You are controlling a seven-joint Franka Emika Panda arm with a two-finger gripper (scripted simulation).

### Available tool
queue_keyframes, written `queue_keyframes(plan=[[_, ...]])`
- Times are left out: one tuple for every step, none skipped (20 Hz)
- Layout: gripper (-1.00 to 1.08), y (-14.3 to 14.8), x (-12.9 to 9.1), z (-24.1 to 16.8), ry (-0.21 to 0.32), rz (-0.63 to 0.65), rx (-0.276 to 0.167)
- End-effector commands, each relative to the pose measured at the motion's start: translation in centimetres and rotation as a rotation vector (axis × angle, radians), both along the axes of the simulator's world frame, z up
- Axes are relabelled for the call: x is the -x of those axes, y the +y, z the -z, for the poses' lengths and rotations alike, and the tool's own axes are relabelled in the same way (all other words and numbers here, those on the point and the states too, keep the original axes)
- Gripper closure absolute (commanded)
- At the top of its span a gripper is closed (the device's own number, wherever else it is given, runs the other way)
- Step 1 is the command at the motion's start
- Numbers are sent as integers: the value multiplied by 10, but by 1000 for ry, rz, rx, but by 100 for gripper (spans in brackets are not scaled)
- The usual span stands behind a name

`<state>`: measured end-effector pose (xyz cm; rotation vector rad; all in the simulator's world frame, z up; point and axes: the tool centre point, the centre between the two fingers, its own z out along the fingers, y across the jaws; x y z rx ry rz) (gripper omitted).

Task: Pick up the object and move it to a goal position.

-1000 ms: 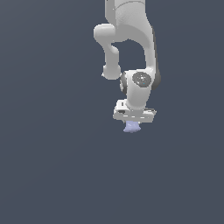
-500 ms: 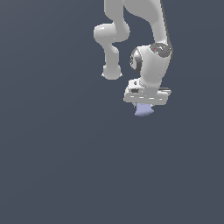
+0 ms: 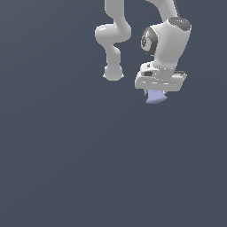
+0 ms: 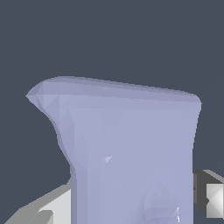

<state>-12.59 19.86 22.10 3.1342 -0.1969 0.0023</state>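
Note:
The object (image 3: 156, 97) is a small pale lavender-blue block with pinched sides. It hangs from my white gripper (image 3: 157, 92) near the top of the exterior view, towards its right, well above the plain dark grey ground. The gripper is shut on the object, and only the object's lower part sticks out below the white hand. In the wrist view the object (image 4: 131, 153) fills most of the frame, with a grey fingertip pad (image 4: 213, 200) showing beside it. No goal marker is visible.
The white arm's links (image 3: 113, 40) rise out of the top of the exterior view. Plain dark grey ground (image 3: 88, 168) fills everything else.
The gripper has moved up and towards the exterior view's right with the object held in it. The wrist has swung along with it.

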Motion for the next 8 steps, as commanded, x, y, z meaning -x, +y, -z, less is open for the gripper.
queue_keyframes(plan=[[108,6,5,-10,1,1,0],[108,8,7,-12,1,1,0],[108,9,8,-15,1,1,0],[108,10,9,-16,1,1,0],[108,11,9,-17,1,1,0],[108,12,9,-18,1,1,-1],[108,12,9,-18,1,1,-1],[108,12,9,-18,1,1,-1]])
